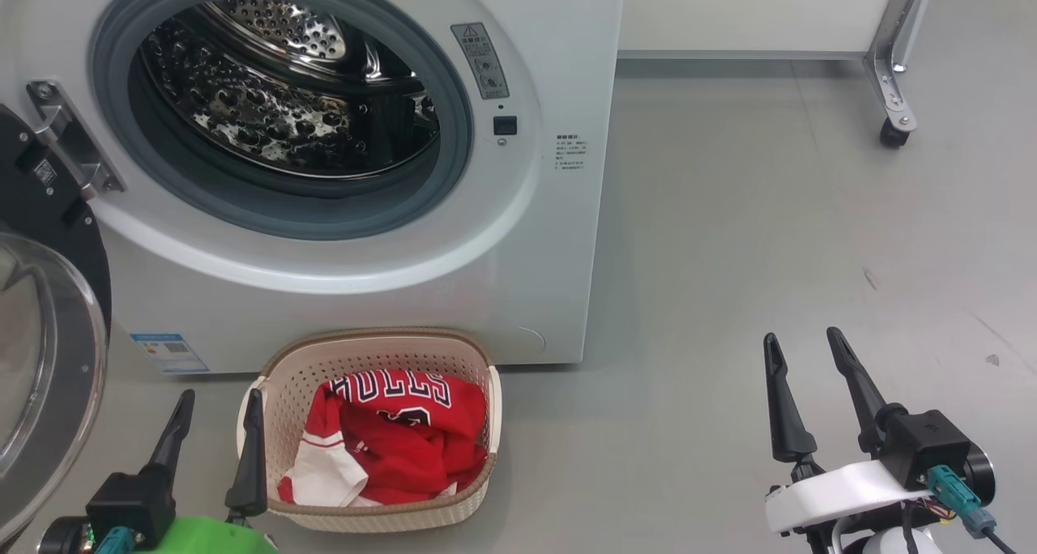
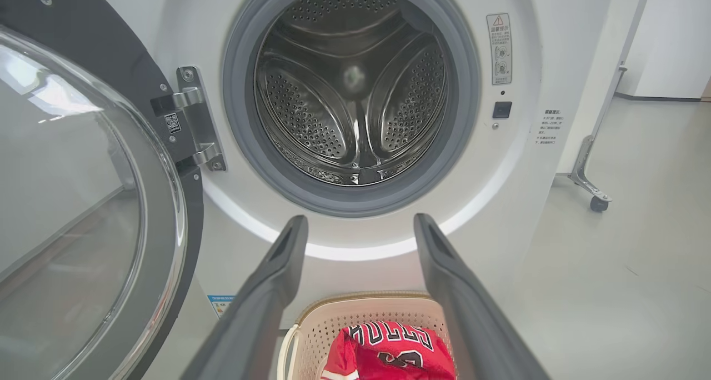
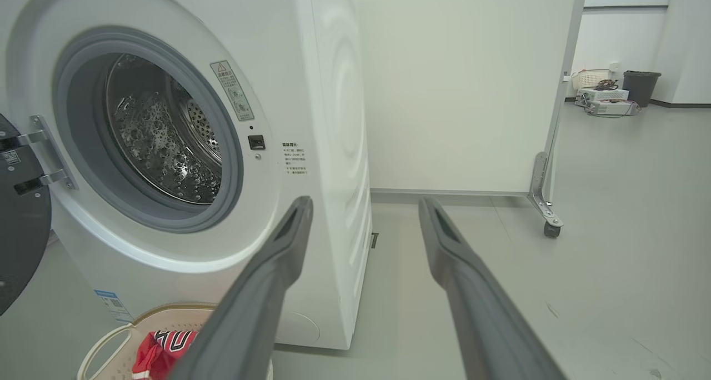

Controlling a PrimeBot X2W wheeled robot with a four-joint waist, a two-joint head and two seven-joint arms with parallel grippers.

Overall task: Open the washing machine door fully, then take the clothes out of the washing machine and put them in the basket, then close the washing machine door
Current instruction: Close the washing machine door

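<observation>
1. Grippers: the left gripper [image 1: 222, 396] and the right gripper [image 1: 802, 337] both stand spread wide, with nothing between the fingers and touching nothing.
2. The left gripper is just beside the left wall of the basket [image 1: 369, 365]. The right gripper is well apart from it, over bare floor [image 1: 729, 254].
3. The clothes [image 1: 405, 441] lie in the basket, red cloth with white lettering on top and a white panel at the lower left.
4. The basket stands on the floor against the front of the washer [image 1: 551, 254], below its opening.
5. The door [image 2: 66, 202] hangs open at the left on its hinge [image 2: 194, 119]. The left wrist view shows the glass bowl large, the head view just its edge.
6. The left wrist view looks straight into the drum [image 2: 355, 85] – steel paddles and back wall – while the head view catches its lower curve.
7. The right wrist view adds the washer's side, a castor leg [image 3: 547, 213] and, far back, a dark bin [image 3: 641, 86].
</observation>
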